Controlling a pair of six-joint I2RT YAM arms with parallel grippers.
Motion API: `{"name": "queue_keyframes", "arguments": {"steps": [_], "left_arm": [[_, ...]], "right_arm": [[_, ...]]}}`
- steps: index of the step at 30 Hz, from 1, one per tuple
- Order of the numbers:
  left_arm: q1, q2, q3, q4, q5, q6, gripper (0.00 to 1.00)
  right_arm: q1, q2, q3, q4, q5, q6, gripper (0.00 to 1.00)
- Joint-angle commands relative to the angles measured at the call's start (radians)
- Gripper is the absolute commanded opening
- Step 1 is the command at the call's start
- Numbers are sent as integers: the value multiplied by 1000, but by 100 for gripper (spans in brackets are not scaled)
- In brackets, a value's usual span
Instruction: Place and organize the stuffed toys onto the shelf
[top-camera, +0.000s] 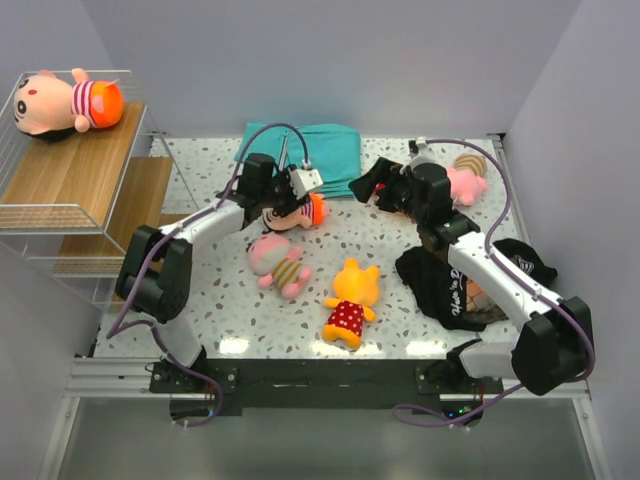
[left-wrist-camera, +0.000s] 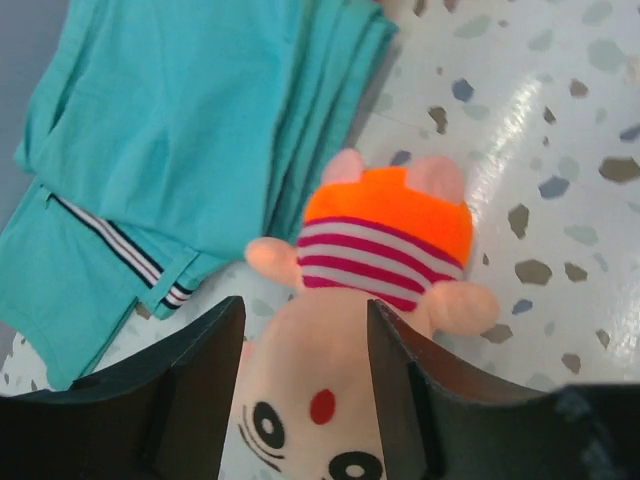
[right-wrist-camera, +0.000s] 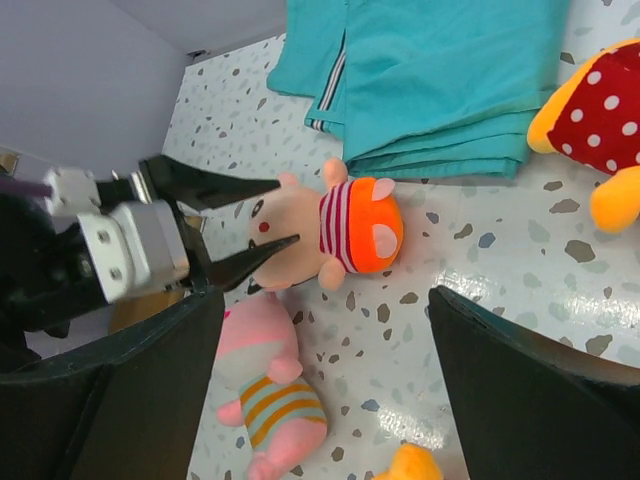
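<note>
A peach doll (top-camera: 300, 213) in a striped shirt and orange shorts lies on the table beside the teal cloth. My left gripper (left-wrist-camera: 303, 320) is open, its fingers above the doll's head (right-wrist-camera: 280, 220). My right gripper (right-wrist-camera: 325, 380) hangs wide open over a red dotted toy to the right of it, holding nothing. A pink doll (top-camera: 278, 262) in a yellow-striped shirt and an orange doll (top-camera: 350, 305) in a red dotted dress lie nearer the front. Another peach doll (top-camera: 65, 103) lies on the top board of the shelf (top-camera: 90, 170) at the far left. A pink toy (top-camera: 468, 183) lies behind the right arm.
A folded teal cloth (top-camera: 320, 150) lies at the back middle, close to the left gripper. A black garment (top-camera: 445, 285) with white lettering is bunched under the right arm. Grey walls close in the back and both sides.
</note>
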Motion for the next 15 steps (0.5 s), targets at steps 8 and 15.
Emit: {"name": "queue_keyframes", "arguments": {"steps": [8, 15], "left_arm": [[-22, 128, 467, -285, -285, -810, 47], [-96, 54, 397, -195, -587, -1117, 49]], "right_arm": [[1, -43, -4, 13, 59, -9, 88], [1, -57, -4, -3, 93, -28, 88]]}}
